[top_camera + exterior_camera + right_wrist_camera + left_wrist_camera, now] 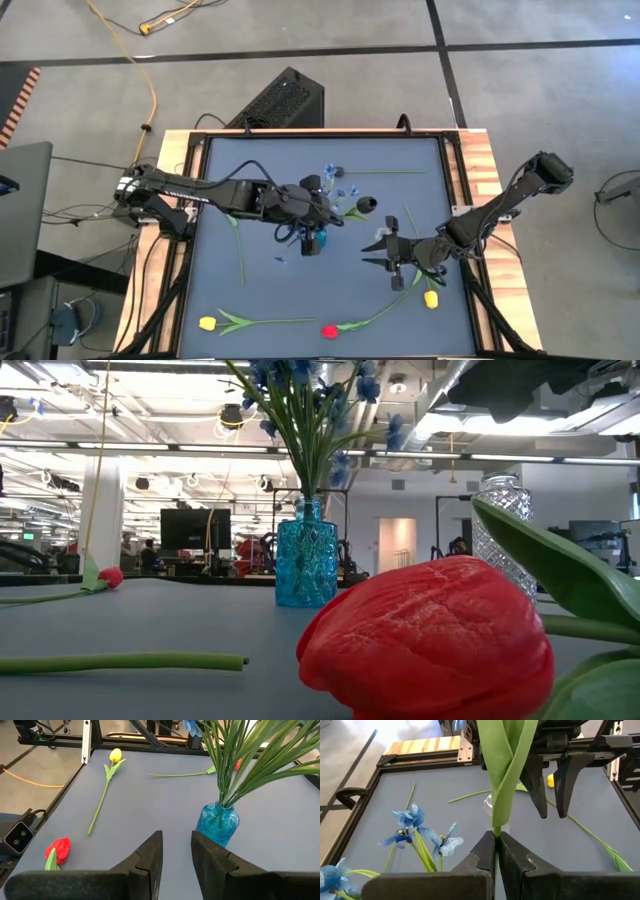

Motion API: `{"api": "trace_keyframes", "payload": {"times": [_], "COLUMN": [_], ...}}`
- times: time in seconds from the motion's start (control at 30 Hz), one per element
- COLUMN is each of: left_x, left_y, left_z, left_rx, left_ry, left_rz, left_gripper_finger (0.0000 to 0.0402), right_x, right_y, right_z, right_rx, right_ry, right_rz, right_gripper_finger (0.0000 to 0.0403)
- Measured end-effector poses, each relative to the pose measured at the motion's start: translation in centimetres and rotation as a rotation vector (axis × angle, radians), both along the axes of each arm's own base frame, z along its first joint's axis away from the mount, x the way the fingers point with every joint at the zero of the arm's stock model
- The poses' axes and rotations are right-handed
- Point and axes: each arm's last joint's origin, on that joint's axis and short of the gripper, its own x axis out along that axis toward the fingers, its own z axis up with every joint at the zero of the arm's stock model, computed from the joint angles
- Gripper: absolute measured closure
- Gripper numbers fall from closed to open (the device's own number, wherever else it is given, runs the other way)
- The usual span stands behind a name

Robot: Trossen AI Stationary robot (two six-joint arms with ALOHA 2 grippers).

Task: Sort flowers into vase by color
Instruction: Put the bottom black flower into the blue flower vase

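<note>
Overall, a dark blue-grey table with a wooden border was seen from above, with both arms reaching in over it. The left arm was stretched from the left edge toward the middle, and the left gripper was clenched on a green stem with folded leaves, held upright just over the blue glass vase. That vase stood near the table's centre and was already filled with blue flowers, their stems splaying out of its neck. More blue flowers were seen close beside the left gripper in the left wrist view.

The right arm was brought in from the right edge, and the right gripper was held to the right of the blue vase, its fingers parted with nothing between them. A clear cut-glass vase was seen in the low view behind a red tulip, which lay on the near edge of the table, close to that camera. One yellow tulip was laid at the near left, its stem pointing toward the red one, and another yellow tulip lay near the right gripper. A small dark bud was found right of the blue blossoms.
</note>
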Motion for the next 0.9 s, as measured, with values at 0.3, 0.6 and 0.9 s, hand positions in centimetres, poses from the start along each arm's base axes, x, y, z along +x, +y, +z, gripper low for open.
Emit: {"api": "trace_keyframes", "payload": {"times": [0.3,0.6,0.9], "left_x": [0.6,1.7,1.8], "left_y": [0.0,-0.2,-0.4], "left_z": [-0.9,-2.5,-3.4], "left_rx": [0.036,0.032,0.019], "left_ry": [0.021,0.064,0.116], "left_rz": [0.019,0.016,0.027], "left_gripper_finger": [0.0401,0.0401,0.0401], "right_x": [0.0,-0.1,-0.3], "right_y": [0.0,0.2,0.5], "right_z": [0.0,0.0,-0.1], "right_rx": [0.002,0.009,0.007], "right_ry": [0.000,0.004,0.008], "right_rz": [0.002,0.007,0.021], "right_gripper_finger": [0.0276,0.0276,0.0276]}}
